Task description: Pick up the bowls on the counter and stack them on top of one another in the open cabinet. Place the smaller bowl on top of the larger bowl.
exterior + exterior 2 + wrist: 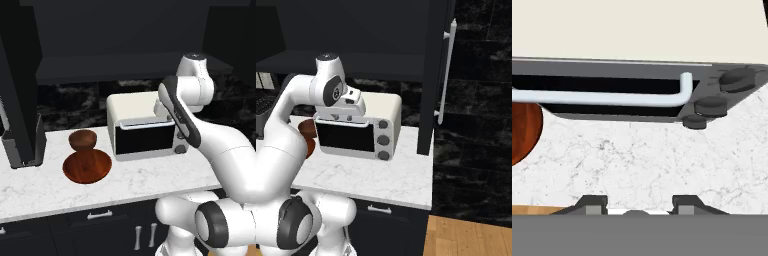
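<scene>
Two glossy reddish-brown wooden bowls are sitting on the long white marble counter point(150, 182) with its faint grey veins, left of a cream toaster oven point(145, 125) with a dark glass door. The wide, shallow, plate-like larger bowl point(87, 166) is lying nearer the counter's front edge, and the small, deeper, darker smaller bowl point(82, 140) is resting just behind it, touching or overlapping its far rim; I cannot tell which. Neither is sitting in the dark overhead open cabinet point(120, 67), whose shelf recess is running above the oven.

I am hanging over the counter in front of the oven with my two-finger gripper point(639, 205) pointing down at bare marble. My fingertips point(592, 204) are standing apart with nothing between them, so my jaws are released. Looking along them, I am seeing the oven's silver handle point(612, 97), three dark knobs point(711, 105) beside it, and a curved edge of the larger bowl at the left border. A tall dark cabinet door is hanging open at the counter's left end.
</scene>
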